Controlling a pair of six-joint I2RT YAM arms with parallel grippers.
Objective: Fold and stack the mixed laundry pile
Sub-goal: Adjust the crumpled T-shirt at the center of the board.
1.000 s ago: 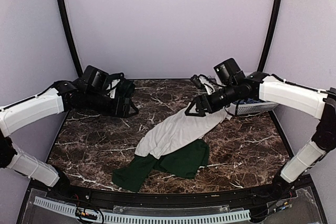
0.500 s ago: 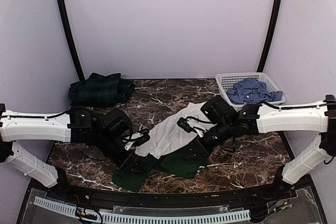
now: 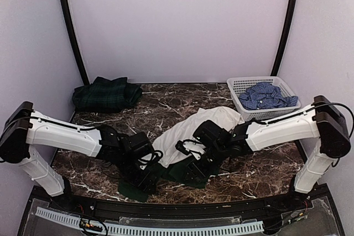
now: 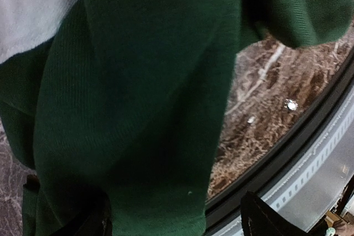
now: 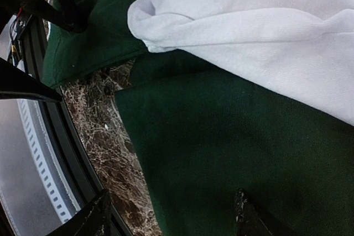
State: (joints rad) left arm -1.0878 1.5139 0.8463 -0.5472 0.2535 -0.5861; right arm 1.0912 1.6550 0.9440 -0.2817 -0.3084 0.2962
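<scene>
A white garment with dark green parts (image 3: 182, 136) lies spread on the marble table, its green sleeves toward the near edge. My left gripper (image 3: 145, 178) is open and low over the left green sleeve (image 4: 138, 109), whose cuff lies between its fingers. My right gripper (image 3: 191, 165) is open over the right green part (image 5: 238, 153), its fingertips (image 5: 246, 214) just above the cloth. A dark green plaid garment (image 3: 106, 93) lies folded at the back left. The blue-and-white check shirt (image 3: 266, 95) sits in the basket.
A white lattice basket (image 3: 238, 84) stands at the back right. The table's black near rim (image 4: 287, 147) and a perforated white strip (image 3: 166, 229) run close below both grippers. Purple walls enclose the table.
Both arms have come down from the back of the table toward the near edge, onto the garment's green parts. The plaid garment and the basket have come into view behind them.
</scene>
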